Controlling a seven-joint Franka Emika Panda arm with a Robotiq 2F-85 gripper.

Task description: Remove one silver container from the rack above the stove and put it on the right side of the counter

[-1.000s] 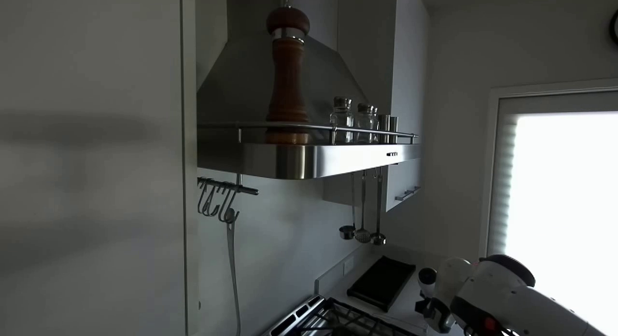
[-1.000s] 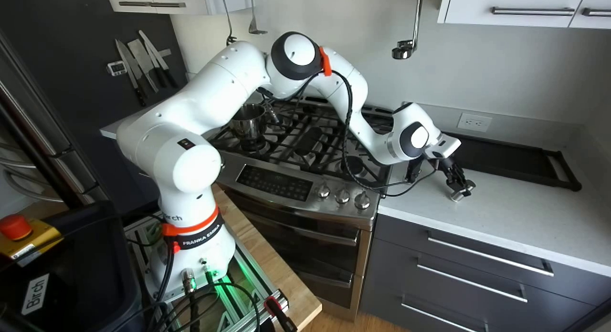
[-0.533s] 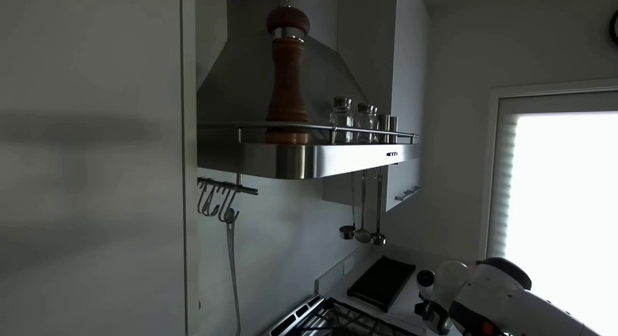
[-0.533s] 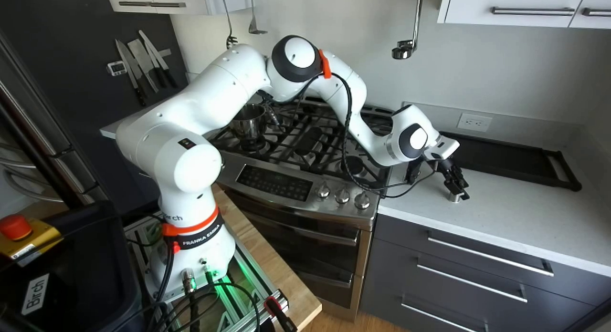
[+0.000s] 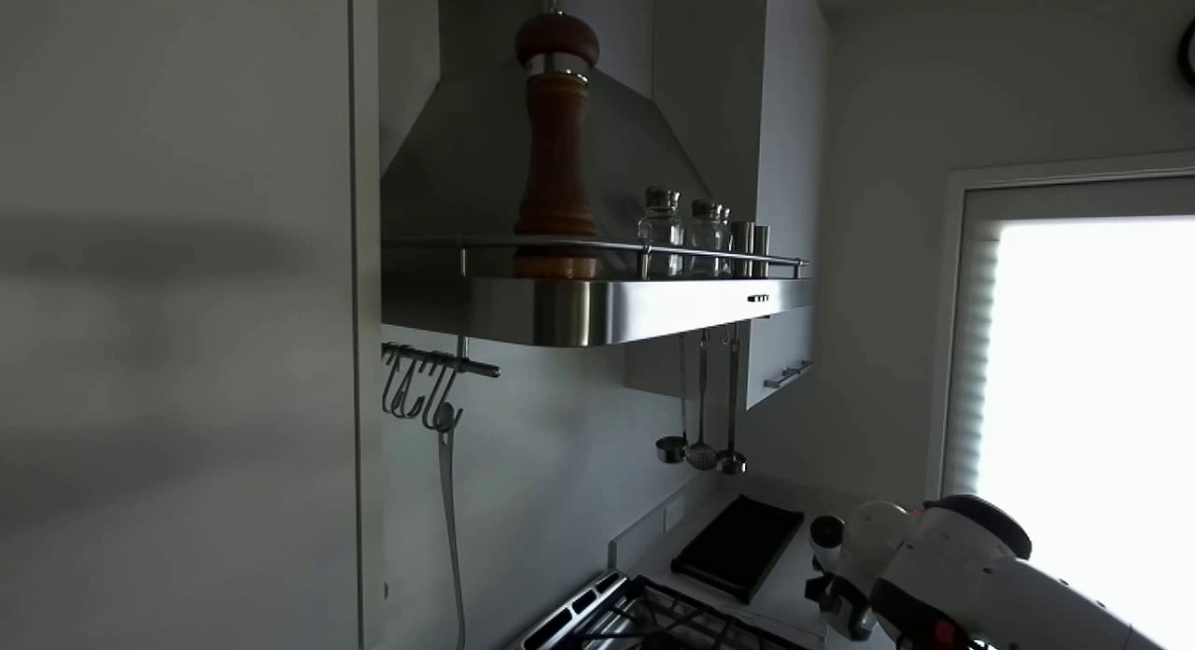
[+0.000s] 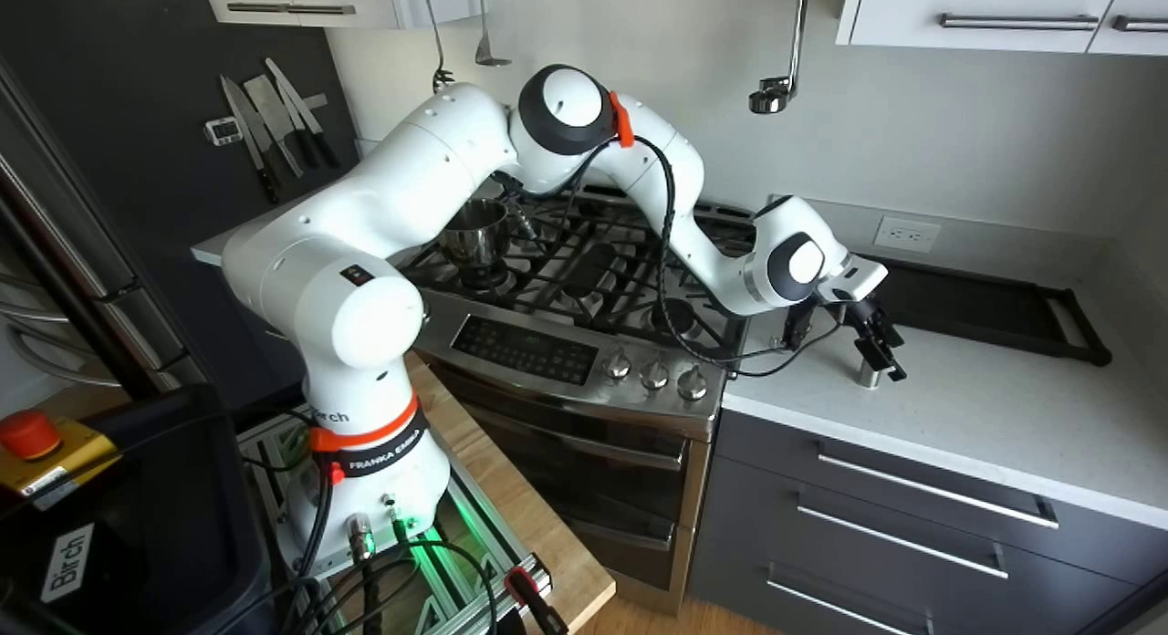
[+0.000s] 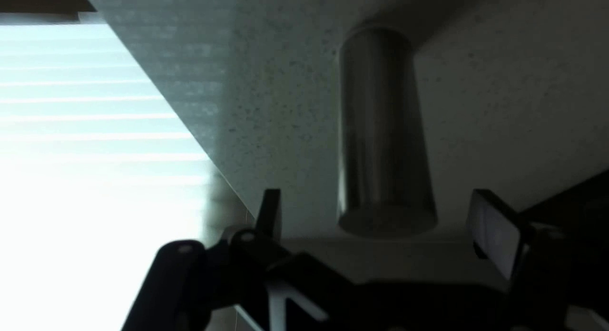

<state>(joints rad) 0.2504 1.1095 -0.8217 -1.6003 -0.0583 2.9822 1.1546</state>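
A silver container [image 6: 868,377] stands upright on the counter [image 6: 985,407], right of the stove [image 6: 584,279]. In the wrist view the same silver container [image 7: 385,131] is a dark, shiny cylinder between my fingers, with a gap on either side. My gripper [image 7: 376,202] is open around its near end. From an exterior view, the gripper [image 6: 883,357] hangs at the container's top and partly covers it. Two more silver cylinders [image 5: 742,248] sit behind the rail of the rack [image 5: 588,246] above the stove.
Behind the gripper a black tray [image 6: 967,307] lies on the counter against the wall. Glass jars [image 5: 662,234] and a tall wooden mill [image 5: 557,155] share the rack. Ladles [image 5: 731,459] hang below. A metal pot [image 6: 476,238] sits on the stove.
A second ago the container was tilted in the gripper; it now stands upright on the counter. The jaws have opened and let go of it. My gripper has shifted slightly up and right.
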